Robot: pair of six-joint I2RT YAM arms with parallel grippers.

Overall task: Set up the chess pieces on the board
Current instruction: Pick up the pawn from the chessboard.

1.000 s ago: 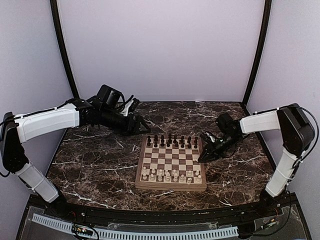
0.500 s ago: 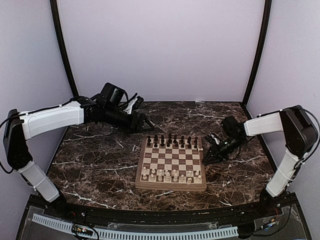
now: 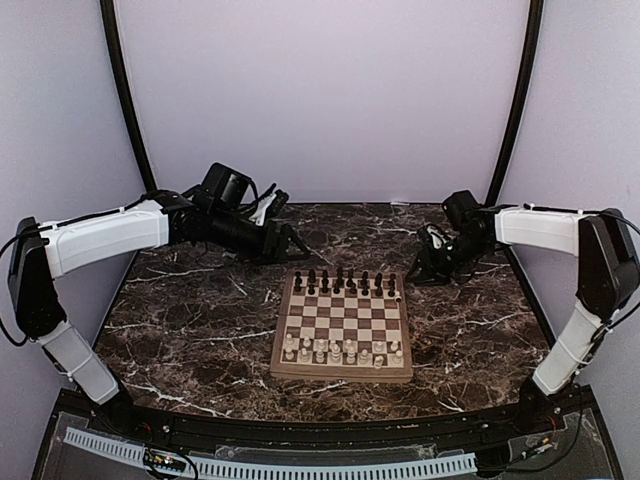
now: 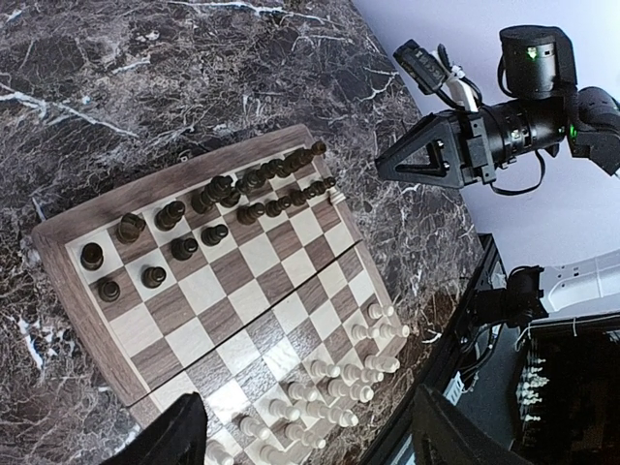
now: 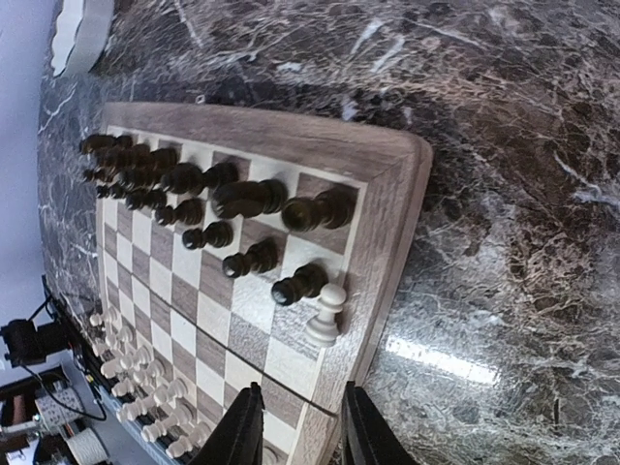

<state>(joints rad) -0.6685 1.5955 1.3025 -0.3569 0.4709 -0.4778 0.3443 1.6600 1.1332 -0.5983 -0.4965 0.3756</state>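
**Hovering off the board's far corners, both grippers empty**

Top view: one board point(image 3: 342, 325) lies mid-desk point(image 3: 180, 320), with two arms reaching in from the sides. The left gripper point(image 3: 290, 243) hangs off the far-left corner and the right gripper point(image 3: 425, 270) off the far-right corner. Neither touches the board. Dark pieces point(image 3: 340, 280) fill the two far rows and white pieces point(image 3: 343, 350) the two near rows. They are too small here for a sure count.

Left wrist view: the left jaws are spread wide with nothing between them. The dark pieces appear to stand eight to a row, two rows. One white pawn point(image 4: 336, 194) lies apart from its own side, at the end of the dark rows by the border.

Right wrist view: the right jaws are parted a little, released, holding nothing. That single white pawn lies on its side just beside the last dark pawn. The left arm's white casing shows past the board's far corner.
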